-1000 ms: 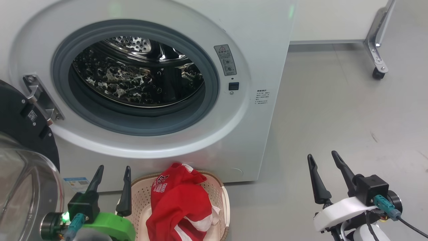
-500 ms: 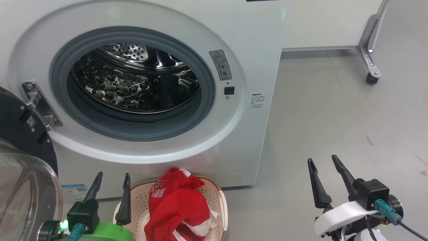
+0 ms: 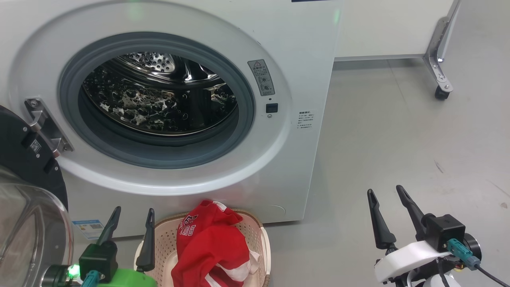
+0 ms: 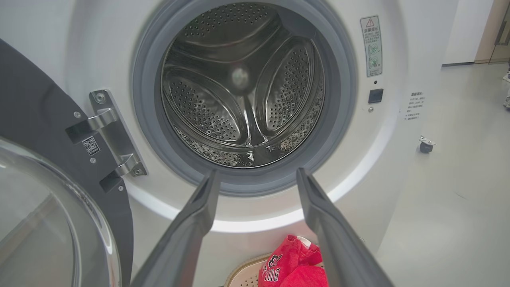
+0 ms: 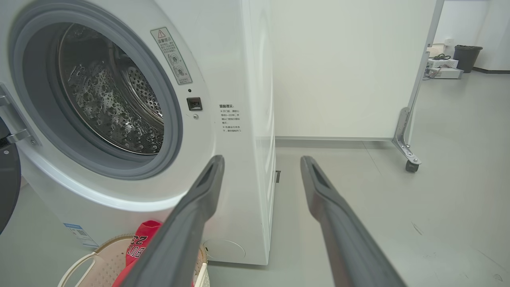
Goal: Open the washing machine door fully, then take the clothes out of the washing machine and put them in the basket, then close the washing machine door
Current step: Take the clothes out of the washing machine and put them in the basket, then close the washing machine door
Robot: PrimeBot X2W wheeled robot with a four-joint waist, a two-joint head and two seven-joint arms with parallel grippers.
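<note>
Head view: clothes (image 3: 211, 247) in basket (image 3: 266, 239), drum (image 3: 159, 107) bare. Both agape, empty: left gripper (image 3: 134, 209), right gripper (image 3: 385, 190). Push nine-o'clock door (image 3: 24, 171) shut by rim.

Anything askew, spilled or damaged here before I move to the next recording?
Nothing looks damaged or spilled. The clothes are heaped above the rim of the basket. The washing machine door stands open, and the drum looks empty.

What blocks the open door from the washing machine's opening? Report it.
Nothing visible crosses the washing machine opening; the clothes lie in the basket below it. The open left gripper sits beside the washing machine door, possibly within its swing.
</note>
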